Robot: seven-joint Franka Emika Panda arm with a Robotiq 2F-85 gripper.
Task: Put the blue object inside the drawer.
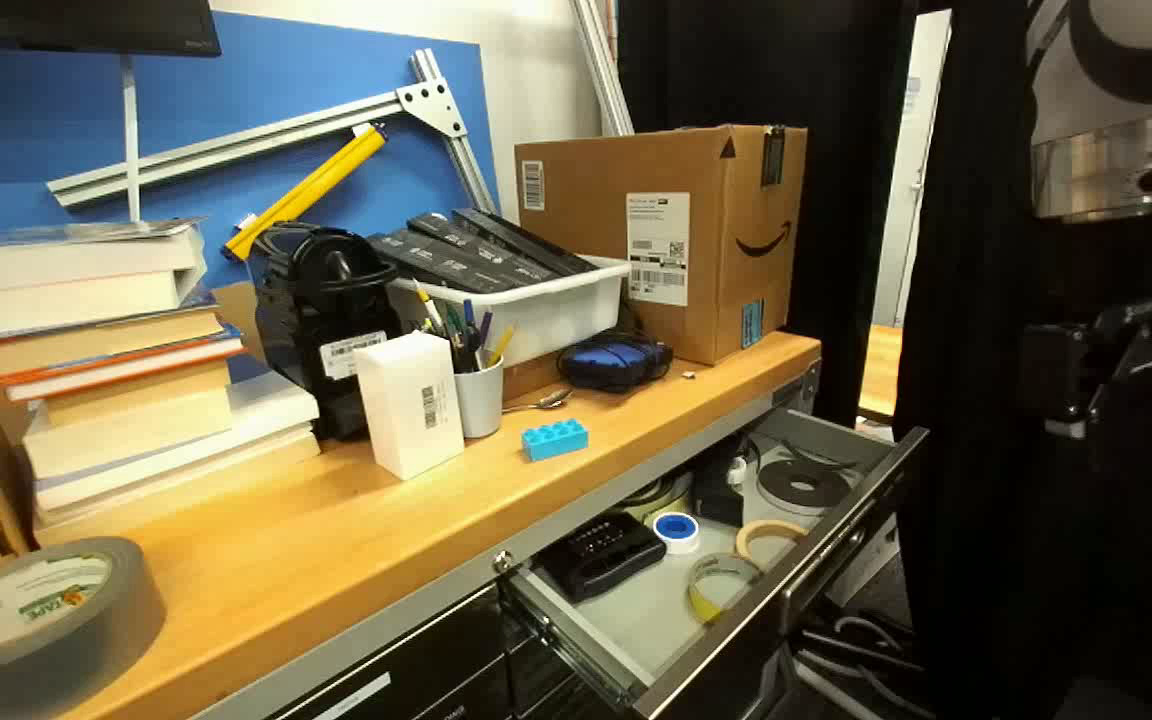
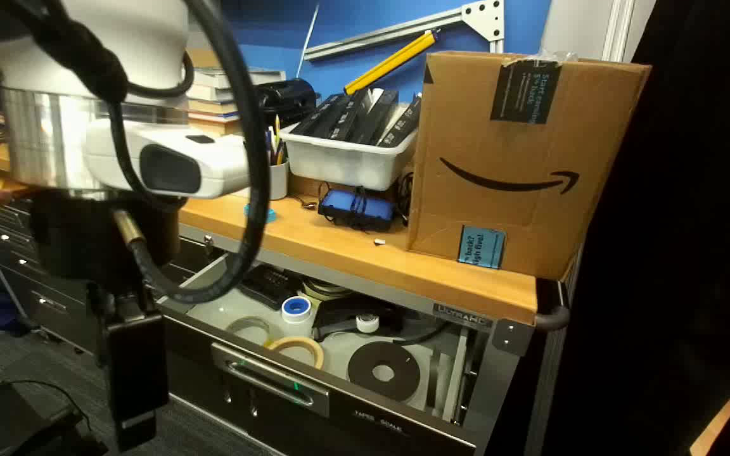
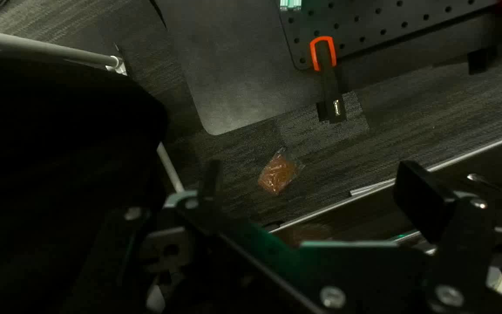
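The blue brick (image 1: 555,441) lies studs-up on the wooden benchtop (image 1: 326,530), above the pulled-out drawer (image 1: 636,620) and set back from its front, toward the drawer end that holds a black device (image 1: 601,553). Its long axis seems to run more along the drawer's width than outward to its front, a little askew. The gripper (image 3: 312,181) hangs on the room side of the drawer, out past its front, so the brick lies back across the drawer from it. Its fingers (image 3: 425,203) stand wide apart and grasp nothing. As I judge it, the next move calls for a reach back over the drawer, then a grip across the brick's short side; the drawer's front is the likeliest thing to bump. Farther back from the drawer than the brick stand a white box (image 1: 410,405) and a pen cup (image 1: 479,398).

In an exterior view the black hose (image 2: 257,152) leaves only part of the brick showing, yet the drawer's handle (image 2: 270,380) is plain there. The wrist view has neither brick nor drawer contents; it looks down on carpet (image 3: 233,161) and an orange packet (image 3: 277,174), and best shows the fingers' spread.
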